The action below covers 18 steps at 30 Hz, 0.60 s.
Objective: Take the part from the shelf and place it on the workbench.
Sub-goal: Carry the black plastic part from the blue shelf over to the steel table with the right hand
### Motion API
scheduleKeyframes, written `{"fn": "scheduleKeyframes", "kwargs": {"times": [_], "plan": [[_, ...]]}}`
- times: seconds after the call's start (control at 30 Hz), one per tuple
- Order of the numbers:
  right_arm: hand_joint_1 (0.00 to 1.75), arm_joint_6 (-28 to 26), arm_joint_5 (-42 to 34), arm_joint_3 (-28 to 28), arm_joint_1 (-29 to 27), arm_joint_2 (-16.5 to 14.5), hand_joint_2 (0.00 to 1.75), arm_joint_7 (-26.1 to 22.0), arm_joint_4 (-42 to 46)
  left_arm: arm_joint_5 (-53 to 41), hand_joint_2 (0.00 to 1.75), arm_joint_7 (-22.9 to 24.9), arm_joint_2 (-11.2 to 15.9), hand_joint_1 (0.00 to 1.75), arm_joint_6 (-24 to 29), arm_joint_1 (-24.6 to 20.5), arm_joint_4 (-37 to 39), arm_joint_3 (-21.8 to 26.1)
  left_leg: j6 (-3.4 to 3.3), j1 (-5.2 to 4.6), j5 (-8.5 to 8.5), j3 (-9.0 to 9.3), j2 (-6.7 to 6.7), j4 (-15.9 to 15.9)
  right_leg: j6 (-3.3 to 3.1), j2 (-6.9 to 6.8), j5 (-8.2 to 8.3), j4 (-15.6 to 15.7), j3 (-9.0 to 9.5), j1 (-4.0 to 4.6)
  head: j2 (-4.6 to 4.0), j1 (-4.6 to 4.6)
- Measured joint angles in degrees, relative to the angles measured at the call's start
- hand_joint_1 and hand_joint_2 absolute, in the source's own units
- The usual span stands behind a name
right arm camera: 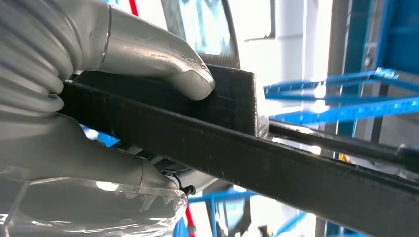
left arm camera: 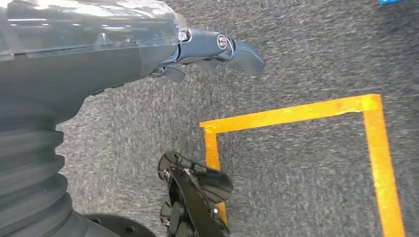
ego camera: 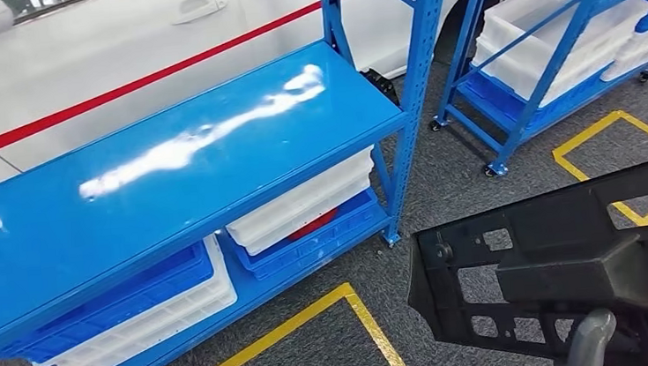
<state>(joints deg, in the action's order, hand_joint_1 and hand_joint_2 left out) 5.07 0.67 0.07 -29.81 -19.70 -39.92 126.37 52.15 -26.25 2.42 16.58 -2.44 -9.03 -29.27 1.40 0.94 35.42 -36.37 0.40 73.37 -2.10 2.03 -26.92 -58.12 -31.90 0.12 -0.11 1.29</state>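
Observation:
The part [ego camera: 566, 255] is a flat black plastic panel with rectangular cut-outs, held in the air at the lower right of the head view, above the grey floor. My right hand [ego camera: 589, 341] grips it from below, thumb up against its raised block. Up close in the right wrist view, the grey thumb [right arm camera: 168, 64] presses on the part [right arm camera: 276, 158] and the fingers clamp it from the other side. My left hand [left arm camera: 207, 49] hangs over the carpet with its fingers loosely curled and nothing in them.
A blue shelf [ego camera: 168, 161] with a bare top stands at the left, white and blue bins [ego camera: 305, 207] under it. A second blue rack [ego camera: 556, 47] stands at the right. A white car [ego camera: 114, 51] is behind. Yellow floor tape [ego camera: 315, 325] marks squares.

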Motion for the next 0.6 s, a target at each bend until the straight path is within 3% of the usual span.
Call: {"fn": "scheduleKeyframes", "kwargs": {"times": [0.07, 0.13, 0.2, 0.23, 0.27, 0.33, 0.4, 0.47, 0.5, 0.53, 0.6], "plan": [[1.75, -0.31, 0.29, 0.09, 0.09, -0.09, 1.75, 0.02, -0.15, 0.05, 1.75, 0.24, 0.21, 0.00, 0.03, 0.02, 0.00, 0.00, -1.34, -0.54, -4.04, 3.14, -1.16, -6.45, -0.07, 1.68, 0.06, -0.30, -0.14, 0.53, 0.00, -0.01], [1.75, -0.67, 0.47, 0.32, 0.31, -0.16, 1.75, 0.04, -0.31, 0.18, 1.75, 0.37, 0.66, 0.00, 0.01, 0.10, 0.09, -0.01, -2.56, -0.91, -6.58, 6.56, -3.72, -13.38, 0.13, 3.01, 0.22, -0.48, -0.41, 0.59, 0.00, -0.19], [1.75, -1.62, 0.66, 0.77, 0.61, -0.22, 1.75, 0.08, -0.69, 0.56, 1.75, 0.47, 0.92, 0.00, -0.04, 0.08, 0.18, -0.02, -2.80, -1.15, -6.91, 7.58, -4.84, -15.64, 0.69, 4.11, 0.61, -0.48, -0.81, 0.11, 0.00, -0.23], [1.75, -2.26, 0.76, 0.98, 0.74, -0.22, 1.75, 0.11, -0.96, 0.80, 1.75, 0.49, 0.89, 0.00, -0.08, -0.11, 0.17, -0.02, -2.71, -1.25, -7.29, 7.64, -4.30, -16.22, 1.10, 4.78, 0.87, -0.37, -0.92, -0.07, 0.00, -0.14], [1.75, -2.84, 0.81, 1.18, 0.82, -0.22, 1.75, 0.11, -1.28, 1.01, 1.75, 0.56, 0.90, 0.00, -0.13, -0.27, 0.17, -0.02, -2.74, -1.18, -7.63, 7.82, -3.55, -16.84, 1.42, 4.62, 0.90, -0.45, -1.05, -0.14, 0.00, -0.10], [1.75, -3.80, 0.86, 1.51, 1.24, -0.05, 1.75, 0.10, -2.08, 1.18, 1.75, 0.79, 0.90, 0.00, -0.23, -0.40, 0.18, -0.02, -2.96, -0.87, -8.37, 8.22, -1.87, -18.19, 2.15, 2.17, -0.61, -2.57, -2.24, 0.01, 0.00, -0.22], [1.75, -4.28, 0.87, 2.00, 1.94, 0.31, 1.75, 0.12, -3.25, 1.19, 1.75, 1.13, 0.88, 0.00, -0.25, -0.14, 0.19, -0.02, -3.11, -0.75, -8.62, 8.23, -0.20, -18.59, 2.93, -0.80, -4.16, -9.03, -5.53, -0.29, 0.00, -0.34], [1.75, -4.60, 1.09, 2.51, 2.40, 0.70, 1.75, 0.14, -4.61, 1.20, 1.75, 1.40, 0.88, 0.00, -0.24, 0.04, 0.20, -0.03, -3.02, -0.68, -8.56, 8.05, 1.52, -18.46, 3.76, -1.56, -6.20, -15.23, -8.71, -1.04, 0.00, -0.34], [1.75, -4.79, 1.26, 2.72, 2.57, 0.85, 1.75, 0.14, -5.23, 1.20, 1.75, 1.48, 0.85, 0.00, -0.23, 0.05, 0.20, -0.03, -2.88, -0.57, -8.47, 8.01, 2.33, -18.38, 4.17, -1.78, -5.62, -15.60, -8.88, -1.43, 0.00, -0.34], [1.75, -4.98, 1.45, 2.91, 2.74, 0.96, 1.75, 0.15, -5.76, 1.20, 1.75, 1.51, 0.81, 0.00, -0.23, 0.02, 0.20, -0.04, -2.65, -0.41, -8.32, 8.04, 3.09, -18.26, 4.56, -2.17, -4.07, -13.61, -7.78, -1.77, 0.00, -0.34], [1.75, -5.16, 1.67, 3.33, 3.17, 1.09, 1.75, 0.15, -6.53, 1.20, 1.75, 1.54, 0.78, 0.00, -0.24, -0.05, 0.20, -0.04, -1.89, -0.16, -7.84, 8.23, 4.35, -17.80, 4.98, -4.31, -0.61, -5.80, -3.43, -2.16, 0.00, -0.35]]}}
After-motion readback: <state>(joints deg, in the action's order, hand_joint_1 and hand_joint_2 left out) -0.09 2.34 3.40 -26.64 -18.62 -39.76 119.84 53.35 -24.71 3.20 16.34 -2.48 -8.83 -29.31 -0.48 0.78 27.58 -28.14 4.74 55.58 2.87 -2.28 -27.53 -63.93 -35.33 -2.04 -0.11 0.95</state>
